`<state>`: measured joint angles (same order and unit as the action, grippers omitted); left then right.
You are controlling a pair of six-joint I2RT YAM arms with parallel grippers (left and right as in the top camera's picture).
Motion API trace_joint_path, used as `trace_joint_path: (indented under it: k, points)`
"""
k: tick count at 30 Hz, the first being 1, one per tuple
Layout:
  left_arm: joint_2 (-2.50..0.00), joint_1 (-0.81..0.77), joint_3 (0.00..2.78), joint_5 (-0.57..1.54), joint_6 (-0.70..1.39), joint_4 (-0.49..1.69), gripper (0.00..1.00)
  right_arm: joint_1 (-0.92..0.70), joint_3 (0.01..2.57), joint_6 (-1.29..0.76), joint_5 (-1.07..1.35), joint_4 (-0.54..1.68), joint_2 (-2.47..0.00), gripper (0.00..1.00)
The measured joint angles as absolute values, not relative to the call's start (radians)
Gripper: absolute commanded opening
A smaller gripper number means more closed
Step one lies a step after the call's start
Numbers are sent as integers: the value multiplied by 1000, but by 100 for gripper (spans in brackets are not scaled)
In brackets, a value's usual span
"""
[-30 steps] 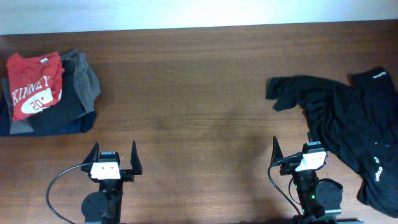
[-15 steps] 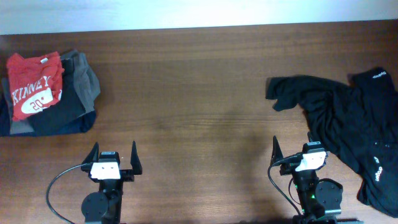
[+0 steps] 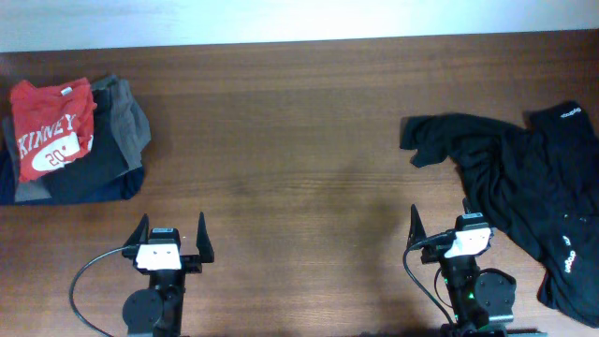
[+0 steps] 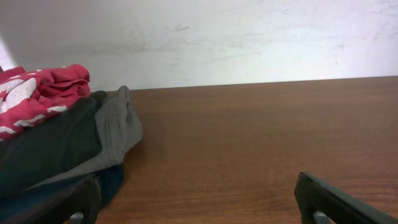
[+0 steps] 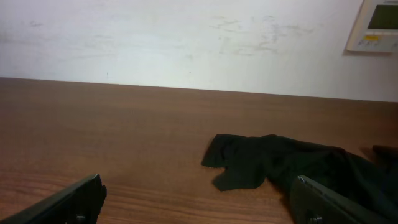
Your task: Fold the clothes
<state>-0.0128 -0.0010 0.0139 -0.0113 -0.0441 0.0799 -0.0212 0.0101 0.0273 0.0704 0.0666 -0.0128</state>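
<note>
Arms seen folded low at near tabletop (image 3: pixel 309 140) edge. Left claw (image 3: pixel 172 219) and right claw (image 3: pixel 441 213) spread wide, nothing gripped. Clothes (image 3: pixel 524 178) crumpled beside right claw.

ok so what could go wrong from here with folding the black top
The black garment lies crumpled by the right hand, far from the left hand, so a two-handed spread may be a stretch. It also runs past the overhead view's right edge; if that part overhangs the table, it could slide off.

Even bright light, soft shadows (sharp focus).
</note>
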Motion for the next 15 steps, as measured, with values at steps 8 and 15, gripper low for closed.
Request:
trace_joint_path:
  k: [8,15]
  points:
    - [-13,-1,18,-6,86,91,99,-21,17,-56,70,85,-13,99]
    - [-57,-1,118,57,114,214,99,-21,146,-76,70,210,-63,99]
